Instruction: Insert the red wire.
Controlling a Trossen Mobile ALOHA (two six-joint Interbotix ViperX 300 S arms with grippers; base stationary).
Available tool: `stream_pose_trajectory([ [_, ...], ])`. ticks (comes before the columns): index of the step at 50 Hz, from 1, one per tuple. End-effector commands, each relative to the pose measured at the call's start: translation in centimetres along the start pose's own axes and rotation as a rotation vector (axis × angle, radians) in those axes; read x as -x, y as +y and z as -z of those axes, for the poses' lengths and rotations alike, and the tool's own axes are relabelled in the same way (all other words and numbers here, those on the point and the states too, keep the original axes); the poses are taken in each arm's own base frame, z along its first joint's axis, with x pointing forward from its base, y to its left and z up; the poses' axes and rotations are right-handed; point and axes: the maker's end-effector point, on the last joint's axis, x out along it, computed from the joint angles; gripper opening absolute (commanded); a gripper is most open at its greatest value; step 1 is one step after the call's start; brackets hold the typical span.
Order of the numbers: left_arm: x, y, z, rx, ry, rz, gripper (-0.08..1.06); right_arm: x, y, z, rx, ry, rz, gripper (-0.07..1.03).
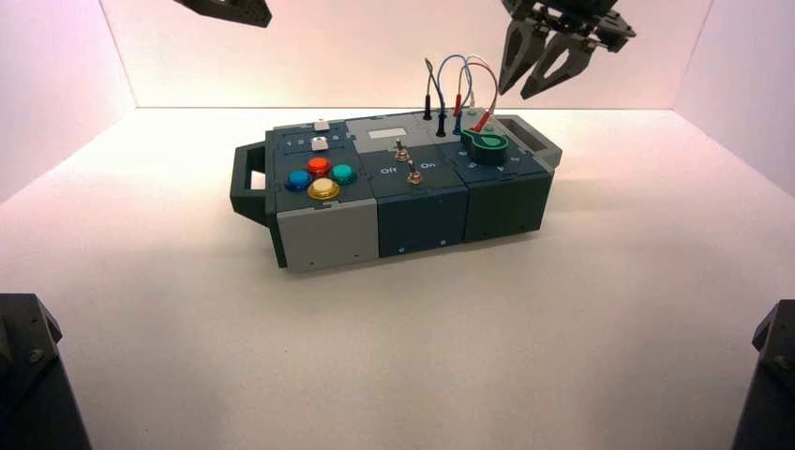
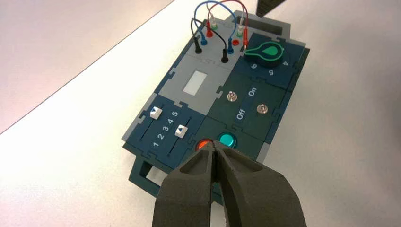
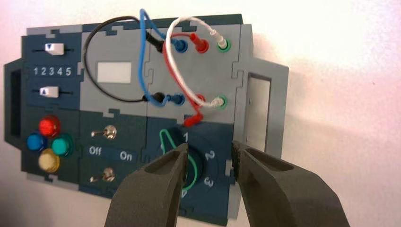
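The red wire arches over the back of the box [image 1: 328,234]. One red plug [image 3: 199,45] stands in a socket of the far row. The other red plug [image 3: 193,121] lies loose and tilted on the box top, just beside the empty red socket [image 3: 200,99] and the green-edged knob [image 3: 163,139]. From above, that loose plug [image 1: 483,120] rests next to the knob [image 1: 486,145]. My right gripper [image 3: 208,151] hovers open above the knob, a little short of the loose plug, holding nothing; it also shows raised at the back right [image 1: 517,91]. My left gripper [image 2: 215,149] is shut and empty, raised over the buttons end.
Blue [image 3: 142,71], black [image 3: 94,80] and white [image 3: 172,71] wires are plugged in around the red one. Two toggle switches [image 3: 109,131] marked Off and On, a cluster of coloured buttons [image 1: 321,176] and two sliders [image 2: 168,120] fill the rest of the box.
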Motion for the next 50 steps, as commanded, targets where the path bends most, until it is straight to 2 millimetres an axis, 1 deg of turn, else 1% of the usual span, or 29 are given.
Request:
stream_pose_trajectory([
  [1, 0.2, 0.2, -1.1, -0.015, -0.028, -0.007, -0.03, 0.5, 0.5, -1.8, 0.024, -0.038, -0.005, 0.5],
  [2, 0.2, 0.2, -1.2, -0.015, -0.029, -0.007, -0.03, 0.1, 0.5, -1.9, 0.025, -0.027, -0.009, 0.5],
  [9, 0.2, 0.2, -1.2, -0.016, -0.031, -0.008, -0.03, -0.6, 0.7, -2.3, 0.025, -0.003, -0.023, 0.5],
  [26, 0.2, 0.3, -1.2, -0.016, -0.03, -0.009, -0.03, -1.7, 1.7, -1.9, 0.043, 0.028, -0.037, 0.5],
  [42, 0.3, 0.2, -1.2, -0.016, -0.033, -0.009, -0.03, -2.3, 1.5, -2.0, 0.037, 0.032, -0.035, 0.5],
  [50, 0.3, 0.2, -1.2, -0.017, -0.036, -0.01, -0.03, -3.1, 1.2, -2.1, 0.034, 0.044, -0.033, 0.5],
])
